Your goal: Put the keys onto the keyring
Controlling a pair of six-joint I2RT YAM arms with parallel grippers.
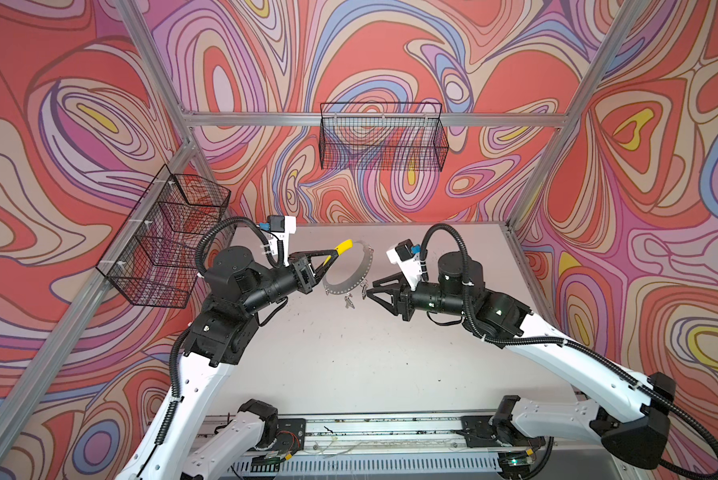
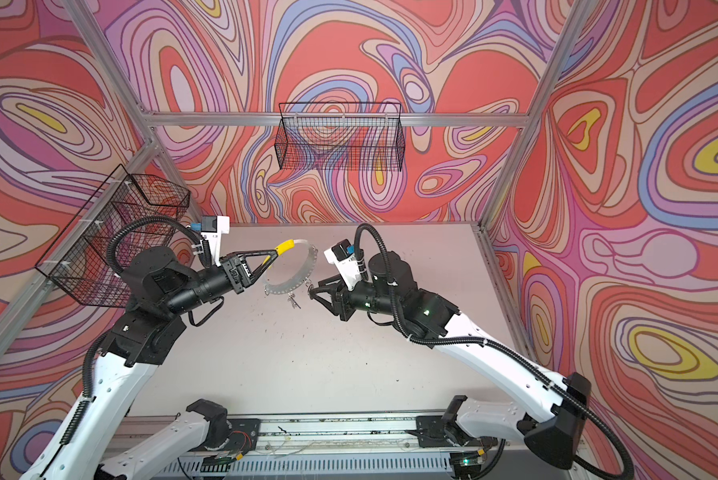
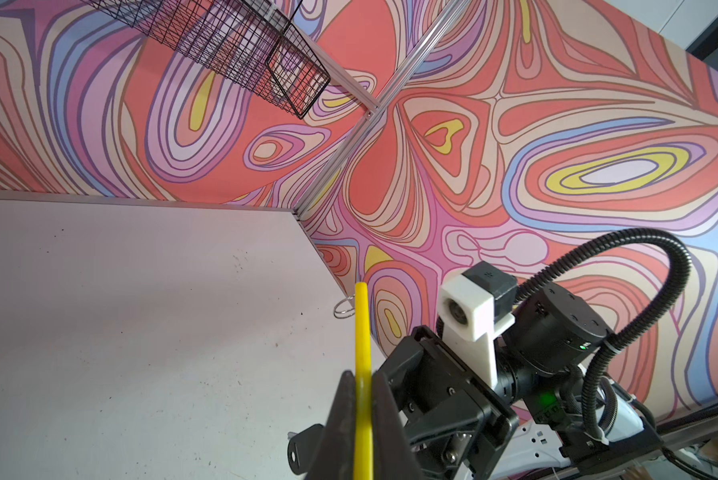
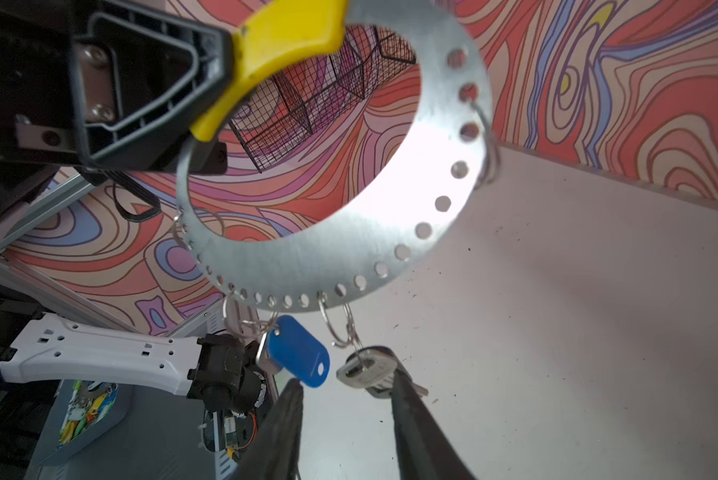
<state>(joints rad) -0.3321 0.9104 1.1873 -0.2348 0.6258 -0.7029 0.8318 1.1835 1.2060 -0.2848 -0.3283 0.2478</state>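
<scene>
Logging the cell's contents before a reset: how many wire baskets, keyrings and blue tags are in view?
wire baskets: 2
keyring: 1
blue tag: 1
Total: 4

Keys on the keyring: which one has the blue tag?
The key that hangs from the keyring mostly hidden behind its oval blue tag. The other key, hanging beside it, shows its bare silver head.
</scene>
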